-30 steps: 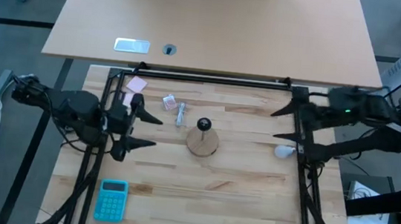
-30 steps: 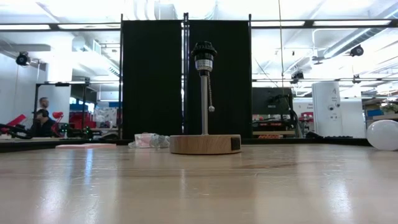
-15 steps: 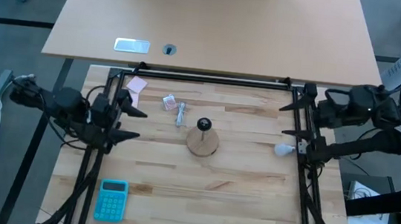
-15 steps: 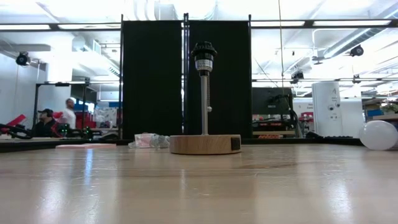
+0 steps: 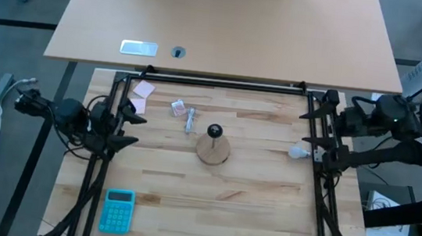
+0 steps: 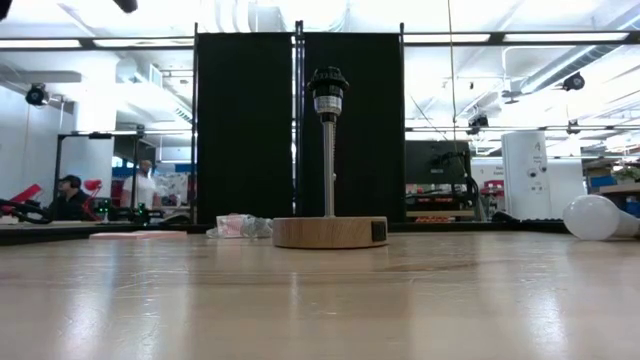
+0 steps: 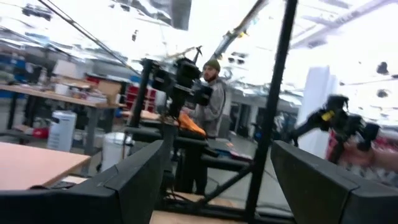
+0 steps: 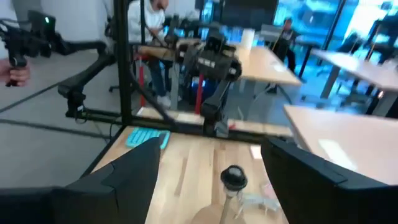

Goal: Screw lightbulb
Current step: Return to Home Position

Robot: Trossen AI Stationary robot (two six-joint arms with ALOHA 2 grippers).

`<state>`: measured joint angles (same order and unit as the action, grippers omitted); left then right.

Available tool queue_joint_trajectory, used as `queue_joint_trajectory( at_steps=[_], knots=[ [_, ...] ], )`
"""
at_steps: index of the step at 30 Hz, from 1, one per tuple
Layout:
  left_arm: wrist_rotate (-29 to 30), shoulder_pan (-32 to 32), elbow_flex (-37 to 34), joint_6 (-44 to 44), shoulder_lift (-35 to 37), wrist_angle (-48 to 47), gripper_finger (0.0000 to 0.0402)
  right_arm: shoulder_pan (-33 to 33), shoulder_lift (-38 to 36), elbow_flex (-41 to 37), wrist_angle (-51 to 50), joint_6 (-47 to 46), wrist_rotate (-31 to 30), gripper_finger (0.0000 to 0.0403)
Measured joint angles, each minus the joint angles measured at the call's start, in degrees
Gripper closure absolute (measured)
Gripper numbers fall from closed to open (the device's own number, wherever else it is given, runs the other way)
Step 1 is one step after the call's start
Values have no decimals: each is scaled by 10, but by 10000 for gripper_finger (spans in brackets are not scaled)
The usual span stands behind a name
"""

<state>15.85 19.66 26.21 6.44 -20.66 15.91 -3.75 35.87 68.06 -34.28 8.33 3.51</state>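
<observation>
Just beside the right gripper [image 5: 310, 133], I am judging the lightbulb [image 5: 297, 153] light, slick, fragile glass, best pinched gently across its globe, with that gripper and the left gripper [image 5: 126, 124] both gaping wide, empty.

Centre: lamp [image 5: 213, 146], upright post on a wooden disc, the only tall obstacle. Back-left: wrapper [image 5: 182, 111] and pink note [image 5: 144, 89], both low. Right edge: lightbulb [image 5: 297, 153], lying loose, well apart from the lamp. Front-left corner: calculator [image 5: 116, 209], flat. Front half of table [image 5: 248, 208] otherwise bare, with wide lanes either side of the lamp.
</observation>
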Motion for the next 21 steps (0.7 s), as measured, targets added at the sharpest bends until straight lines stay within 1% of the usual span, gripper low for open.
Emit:
queue_joint_trajectory(
  at_steps=[3,9,13,17,21],
  knots=[
    [9,0,-14,1,22,2,118,0,-32,-36,42,1,0,125],
    [3,0,-44,-2,59,10,118,0,-90,-130,125,-4,0,118],
    [-46,0,-64,-20,84,10,118,0,-130,-181,141,-27,0,121],
    [-44,0,-88,-21,117,11,118,0,-172,-226,143,-44,-1,128],
    [-38,0,-115,-28,161,12,118,0,-218,-271,172,-53,-6,132]
  ],
)
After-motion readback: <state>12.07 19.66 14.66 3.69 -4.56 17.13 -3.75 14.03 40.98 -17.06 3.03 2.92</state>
